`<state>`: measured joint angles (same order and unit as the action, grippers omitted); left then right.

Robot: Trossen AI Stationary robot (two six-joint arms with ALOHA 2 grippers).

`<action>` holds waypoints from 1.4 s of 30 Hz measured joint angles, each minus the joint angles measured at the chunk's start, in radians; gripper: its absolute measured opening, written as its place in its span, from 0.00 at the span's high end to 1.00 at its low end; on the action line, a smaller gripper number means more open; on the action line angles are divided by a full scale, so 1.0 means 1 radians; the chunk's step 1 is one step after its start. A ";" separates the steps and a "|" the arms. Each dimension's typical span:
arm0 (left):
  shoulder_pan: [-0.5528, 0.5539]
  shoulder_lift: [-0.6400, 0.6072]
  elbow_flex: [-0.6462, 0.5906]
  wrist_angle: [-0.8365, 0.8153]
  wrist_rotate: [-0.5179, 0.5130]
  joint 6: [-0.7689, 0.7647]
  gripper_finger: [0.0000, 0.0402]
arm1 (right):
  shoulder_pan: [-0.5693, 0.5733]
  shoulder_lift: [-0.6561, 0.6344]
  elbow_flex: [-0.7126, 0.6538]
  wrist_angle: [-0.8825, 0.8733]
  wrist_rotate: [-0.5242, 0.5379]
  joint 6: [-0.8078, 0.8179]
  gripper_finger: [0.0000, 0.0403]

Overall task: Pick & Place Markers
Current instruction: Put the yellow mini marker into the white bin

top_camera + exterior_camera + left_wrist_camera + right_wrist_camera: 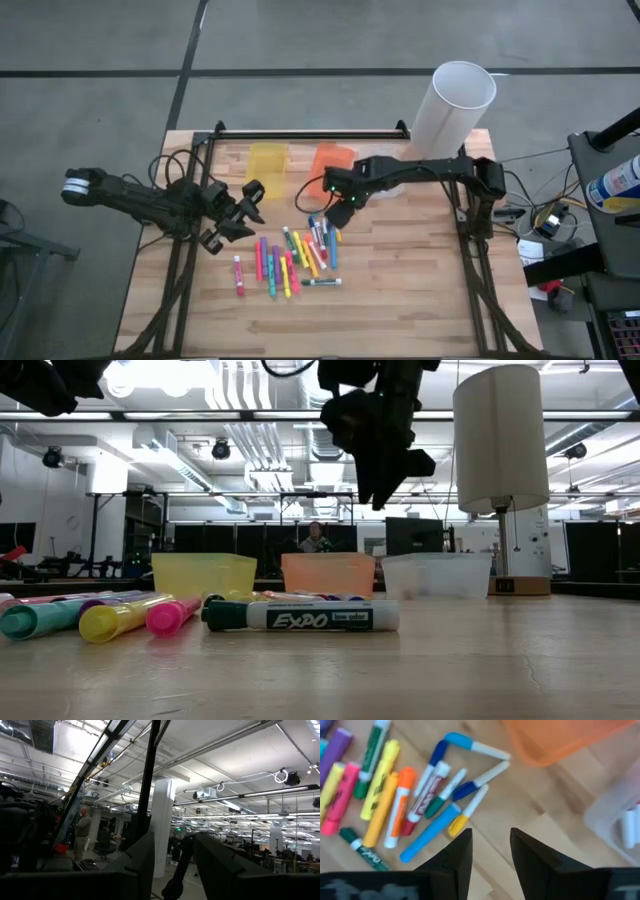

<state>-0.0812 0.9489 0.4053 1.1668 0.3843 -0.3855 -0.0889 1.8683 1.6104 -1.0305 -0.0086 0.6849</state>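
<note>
**Ana:** Right gripper [333,196] first: it hangs above the table just past the far end of the marker pile, fingers parted with a narrow gap and nothing between them. The wrist view shows bare wood through the gap.

**Ben:** And the markers [290,262]?

**Ana:** Scattered on the wood near the middle of the table, nearer the front than the bins. Closest to that gripper are a blue marker [429,840] lying slantwise, a short yellow-capped one [468,813] touching it, and a dark-blue-capped white pen [481,779] beside those.

**Ben:** So how should it go in?

**Ana:** My read is that it is choosing a marker. The blue one looks the cleanest pick, since one long side faces open wood. I would turn the wrist so the fingers straddle the barrel crosswise, come straight down at mid-length and close only once both tips are beside it. The yellow-capped neighbour could get nudged or pinched along.

**Ben:** Where does it go afterwards?

**Ana:** Probably a bin. The orange bin [333,162] sits just beyond the gripper, the yellow bin [267,159] beside it, and a clear bin [437,575] near the white cylinder [453,106]. Which one, I cannot say.

**Ben:** Left arm?

**Ana:** Left gripper [244,208] waits off the pile's left side, lifted, its fingers slightly apart and empty.
</note>
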 joint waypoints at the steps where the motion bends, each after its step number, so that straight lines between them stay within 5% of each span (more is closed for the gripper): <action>1: 0.000 0.000 0.000 0.000 0.000 0.000 0.67 | 0.008 0.001 0.000 0.019 0.000 0.000 0.70; 17: 0.000 0.000 0.000 0.001 -0.001 -0.007 0.67 | 0.022 0.225 0.038 0.026 -0.011 0.013 0.51; 42: 0.000 0.000 0.000 0.001 0.000 -0.014 0.67 | 0.023 0.313 0.055 0.091 0.046 0.008 0.56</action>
<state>-0.0814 0.9485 0.4053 1.1675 0.3840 -0.3997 -0.0658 2.1815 1.6657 -0.9392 0.0372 0.6930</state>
